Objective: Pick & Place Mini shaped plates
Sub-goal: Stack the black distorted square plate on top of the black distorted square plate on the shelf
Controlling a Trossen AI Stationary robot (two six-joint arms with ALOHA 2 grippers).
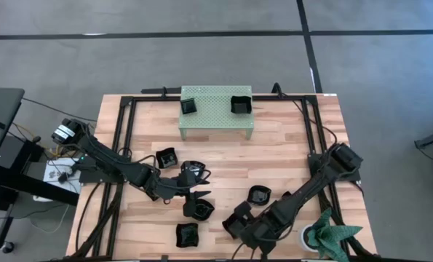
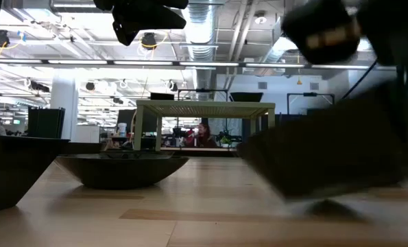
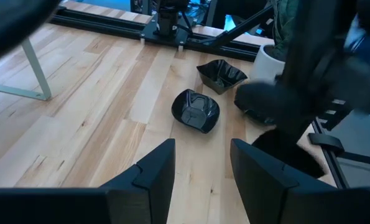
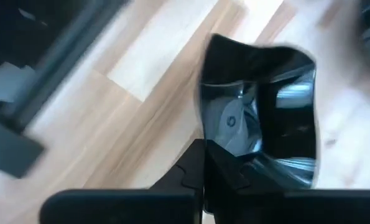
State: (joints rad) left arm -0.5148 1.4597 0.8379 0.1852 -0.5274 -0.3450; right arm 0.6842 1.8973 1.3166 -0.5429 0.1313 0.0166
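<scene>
The right gripper (image 4: 204, 163) is pinched on the rim of a square mini plate (image 4: 259, 106) at the table's (image 1: 289, 153) near edge, likely a thin-edge hold for lifting. The left gripper (image 3: 200, 171), fingers apart, hovers mid-table over loose plates (image 3: 196, 110); two already sit on the green stand (image 1: 215, 97)

The high camera looked straight down on the whole worktop (image 1: 223, 156). The low camera sat at worktop level, facing the green stand (image 2: 204, 110), which both showed. The right wrist camera looked closely down at the worktop, the left one out across it at a slant.
</scene>
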